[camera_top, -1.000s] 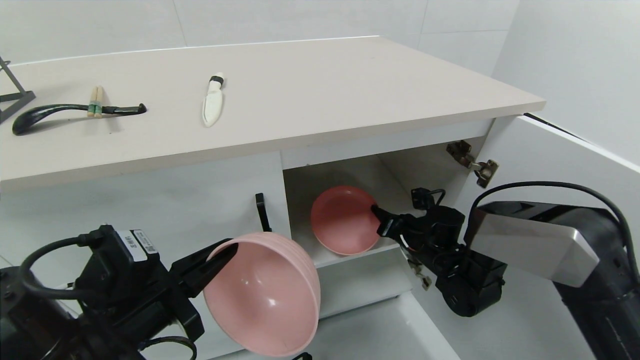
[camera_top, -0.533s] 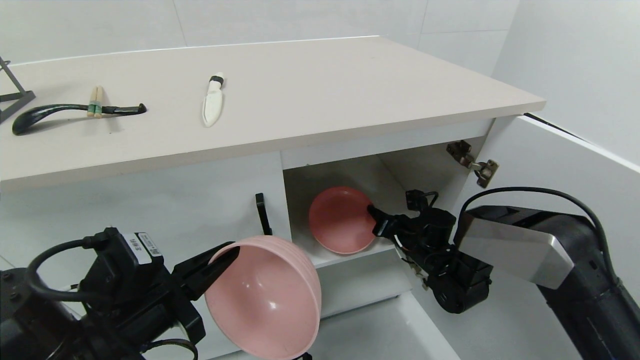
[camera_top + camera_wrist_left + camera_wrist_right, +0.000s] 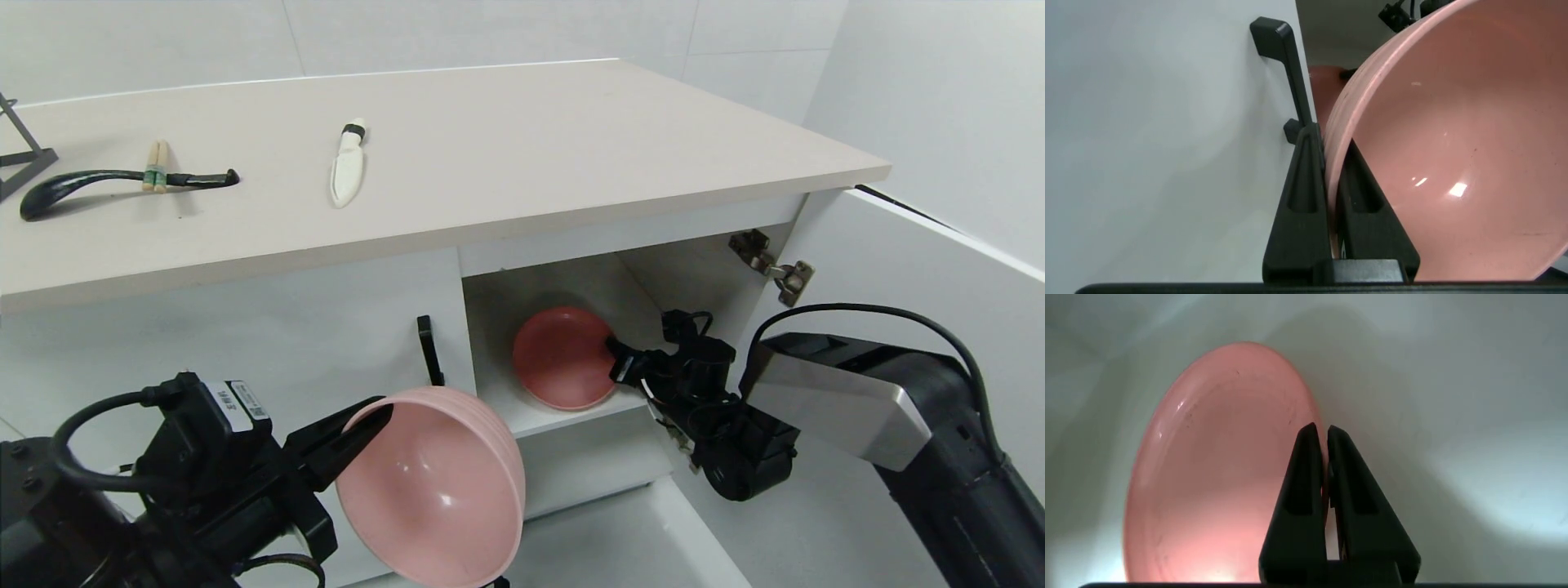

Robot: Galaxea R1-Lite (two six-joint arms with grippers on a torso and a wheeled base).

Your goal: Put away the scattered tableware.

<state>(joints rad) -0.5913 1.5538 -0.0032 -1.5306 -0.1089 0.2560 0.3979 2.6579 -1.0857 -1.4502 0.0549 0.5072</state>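
Observation:
A large pink bowl [image 3: 433, 490] hangs low in front of the shut left cabinet door, its opening turned sideways. My left gripper [image 3: 377, 406] is shut on its rim, and the left wrist view has the fingers [image 3: 1308, 163] pinching the bowl [image 3: 1437, 147]. A pink plate [image 3: 562, 355] stands tilted just inside the open cabinet, over the shelf [image 3: 563, 418]. At the cabinet mouth my right gripper [image 3: 611, 349] is shut on the plate's right rim. The right wrist view has that gripper [image 3: 1319, 434] clamped on the plate [image 3: 1217, 465].
On the countertop [image 3: 531, 139] lie a black ladle [image 3: 98, 181], a pair of chopsticks [image 3: 155, 166] and a white sheathed knife [image 3: 349, 163]. A dark rack [image 3: 18, 155] stands at the far left. The open door [image 3: 906, 261] swings out on the right. A black handle [image 3: 425, 347] sticks out from the left door.
My right gripper has carried the plate a little deeper into the cabinet. The left gripper and bowl have shifted only slightly.

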